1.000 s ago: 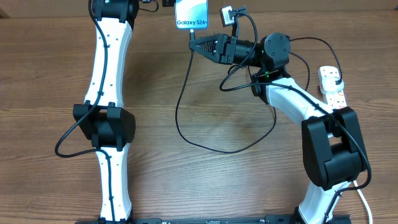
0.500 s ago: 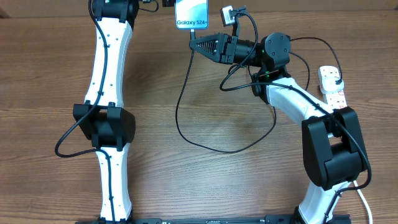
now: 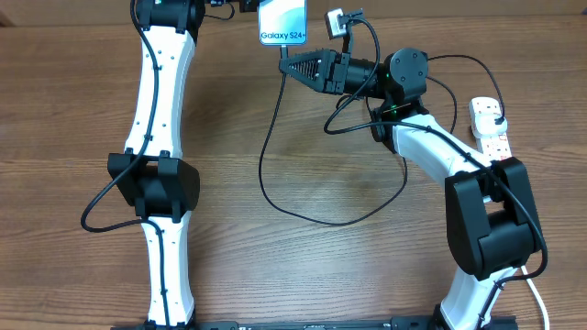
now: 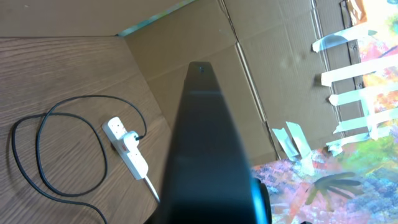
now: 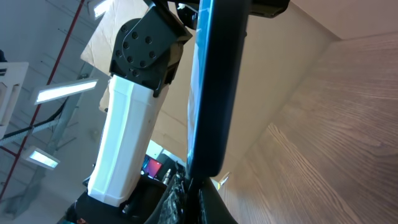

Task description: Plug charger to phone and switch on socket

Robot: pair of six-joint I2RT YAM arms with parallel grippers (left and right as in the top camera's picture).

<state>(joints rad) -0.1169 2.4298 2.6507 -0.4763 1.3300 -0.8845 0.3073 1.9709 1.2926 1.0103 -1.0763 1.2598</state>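
The phone (image 3: 282, 20), with its light blue screen lit, is held off the table at the far edge by my left gripper (image 3: 240, 5), which is shut on it. In the left wrist view its dark back (image 4: 202, 143) fills the middle. My right gripper (image 3: 286, 64) is shut on the charger's connector tip just below the phone's lower edge. In the right wrist view the fingers (image 5: 194, 198) meet the phone's end (image 5: 214, 93). The black charger cable (image 3: 275, 197) loops over the table to the white socket (image 3: 491, 128) at the right.
The socket (image 4: 127, 148) and cable loop (image 4: 37, 155) also show in the left wrist view, beside a cardboard wall (image 4: 261, 74). The left arm's white link (image 5: 127, 124) stands to the left of the phone. The right arm's own cables (image 3: 367, 110) hang near its wrist.
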